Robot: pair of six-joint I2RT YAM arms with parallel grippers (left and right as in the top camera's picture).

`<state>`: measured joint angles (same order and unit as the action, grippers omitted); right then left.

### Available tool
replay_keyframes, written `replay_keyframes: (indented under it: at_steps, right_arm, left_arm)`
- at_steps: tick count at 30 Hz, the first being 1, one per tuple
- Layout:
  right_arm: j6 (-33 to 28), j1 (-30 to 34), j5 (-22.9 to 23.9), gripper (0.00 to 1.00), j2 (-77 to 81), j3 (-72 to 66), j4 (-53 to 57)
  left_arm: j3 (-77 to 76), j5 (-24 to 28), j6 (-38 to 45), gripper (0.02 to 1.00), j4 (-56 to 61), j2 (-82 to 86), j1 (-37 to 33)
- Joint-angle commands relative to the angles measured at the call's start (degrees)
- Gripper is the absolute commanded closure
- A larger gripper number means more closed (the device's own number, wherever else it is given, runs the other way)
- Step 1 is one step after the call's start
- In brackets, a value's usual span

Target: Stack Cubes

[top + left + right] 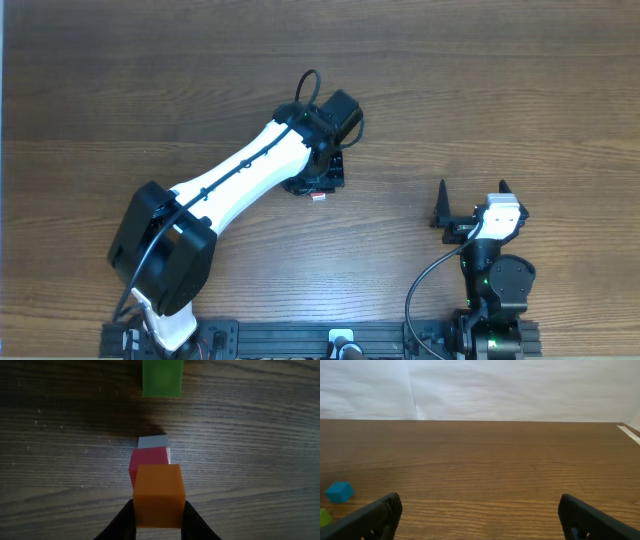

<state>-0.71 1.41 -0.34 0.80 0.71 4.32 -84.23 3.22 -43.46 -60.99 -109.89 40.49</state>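
The left claw [160, 512] clasps an orange cube [159, 491] at the bottom centre of the left wrist view, over a red cube [147, 457] that sits on a white cube [152, 441]. A green cube [162, 377] lies on the surface [250, 435] at top centre. The right claw [472, 195] is spread apart at the lower right of the top view.

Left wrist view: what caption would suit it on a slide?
Left claw grips an orange cube over a red cube on a white cube; green cube sits apart.

White left arm [240, 172], black joints and tool [159, 511]
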Motion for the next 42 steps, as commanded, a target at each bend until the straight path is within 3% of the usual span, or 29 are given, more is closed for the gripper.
replay_keyframes:
  at_steps: [1,7,17,34,37,42]
  right_arm:
    - [-0.44,0.0,-0.68,0.009,-0.5,-0.42,-0.02]
    - [-0.44,0.0,-0.68,0.009,-0.5,-0.42,0.0]
    - [-0.44,0.0,-0.68,0.009,-0.5,-0.42,-0.02]
    - [-0.44,0.0,-0.68,0.009,-0.5,-0.42,0.0]
    - [-0.44,0.0,-0.68,0.009,-0.5,-0.42,0.0]
    - [-0.44,0.0,-0.68,0.009,-0.5,-0.42,0.0]
  left_arm:
    - [-0.66,-0.04,0.87,0.869,-0.17,-1.57,0.17]
    - [-0.66,-0.07,0.87,0.86,-0.15,-1.57,0.17]
    - [-0.66,-0.28,0.87,0.744,-0.09,-1.57,0.15]
    - [-0.66,-0.28,0.85,0.656,0.37,-2.14,0.15]
    - [-0.66,-0.28,0.85,0.522,0.72,-2.34,0.15]
    - [-0.66,-0.33,0.83,0.053,1.66,-2.34,0.04]
